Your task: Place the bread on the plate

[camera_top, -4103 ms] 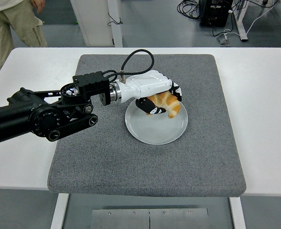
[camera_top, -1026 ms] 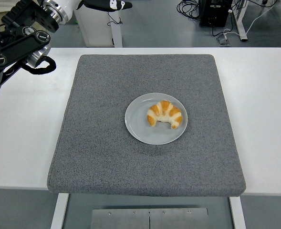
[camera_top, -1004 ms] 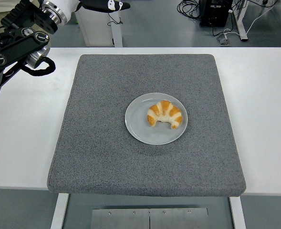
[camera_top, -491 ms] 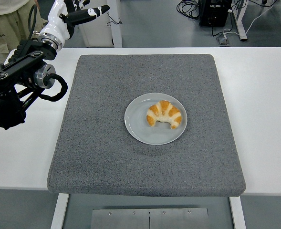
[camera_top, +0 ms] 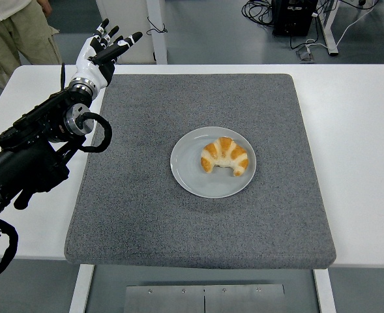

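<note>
Bread [camera_top: 225, 156] rests on plate [camera_top: 188, 173] mid-mat; left hand [camera_top: 99, 53], fingers seemingly spread, far corner.

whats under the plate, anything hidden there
The plate sits flat on the grey mat, which lies on the white table. The croissant rests on top of it. The patch of mat directly beneath the plate is covered, so nothing there can be checked.
</note>
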